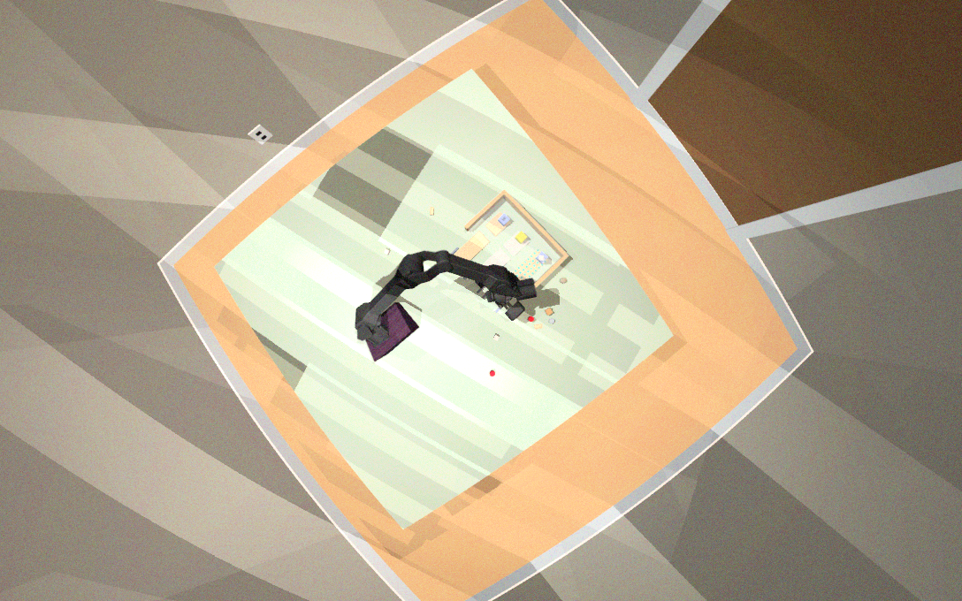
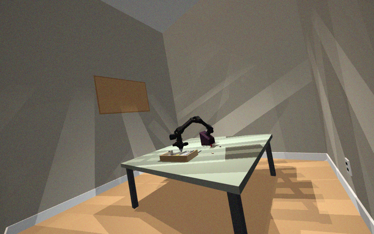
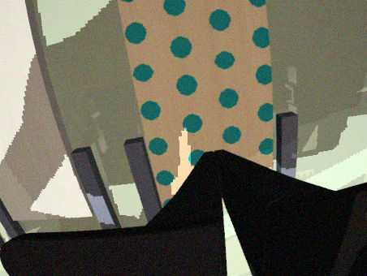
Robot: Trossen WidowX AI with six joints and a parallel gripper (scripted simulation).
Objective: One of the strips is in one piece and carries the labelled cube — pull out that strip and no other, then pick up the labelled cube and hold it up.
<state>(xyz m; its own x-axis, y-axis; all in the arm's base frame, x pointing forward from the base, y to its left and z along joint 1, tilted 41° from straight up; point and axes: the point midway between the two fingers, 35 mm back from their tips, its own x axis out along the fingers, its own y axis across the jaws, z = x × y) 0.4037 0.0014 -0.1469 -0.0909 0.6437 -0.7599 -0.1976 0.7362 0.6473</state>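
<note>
My gripper (image 2: 180, 150) (image 3: 213, 161) is shut and empty. It points down at the open side of the tray, its tips over the near part of the teal-dotted tan strip (image 1: 528, 265) (image 3: 205, 69) in the wrist view. The height of the tips above the strip is unclear. A pale blue-white block (image 1: 542, 257) stands on that strip's far end. A yellow block (image 1: 521, 237) is on the whitish strip (image 1: 499, 257), and a blue block (image 1: 504, 219) is on the orange strip (image 1: 470, 247). Labels and breaks in the strips are too small to make out surely.
A wooden-walled tray (image 1: 537, 224) (image 2: 173, 158) surrounds the strips on three sides. Dark upright bars (image 3: 287, 138) (image 3: 140, 178) flank the dotted strip. A red piece (image 1: 530, 318) and an orange block (image 1: 549, 311) lie outside; another red piece (image 1: 492, 372) lies farther off.
</note>
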